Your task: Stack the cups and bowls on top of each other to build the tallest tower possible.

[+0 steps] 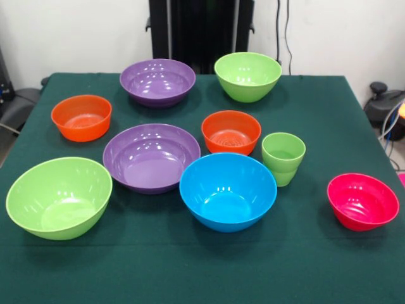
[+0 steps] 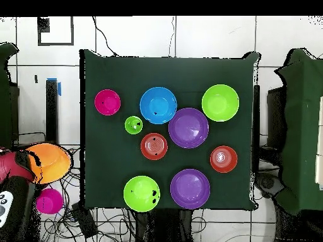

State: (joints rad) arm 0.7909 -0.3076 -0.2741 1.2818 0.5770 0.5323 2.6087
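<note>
One light-green cup (image 1: 283, 157) stands upright on the green table, right of centre; it also shows in the overhead view (image 2: 133, 125). Around it stand separate bowls, none stacked: a blue one (image 1: 228, 190), a pink-red one (image 1: 362, 201), two orange-red ones (image 1: 231, 132) (image 1: 81, 117), two purple ones (image 1: 151, 156) (image 1: 157, 81) and two light-green ones (image 1: 59, 196) (image 1: 247, 76). The large orange-yellow bowl (image 2: 49, 162) lies off the table, to its left in the overhead view. The gripper shows only in the overhead view.
The robot's black pedestal (image 1: 199, 28) stands behind the table's far edge. In the overhead view a red and black arm part (image 2: 12, 189) and a small magenta item (image 2: 49, 201) sit off the table at lower left, among cables.
</note>
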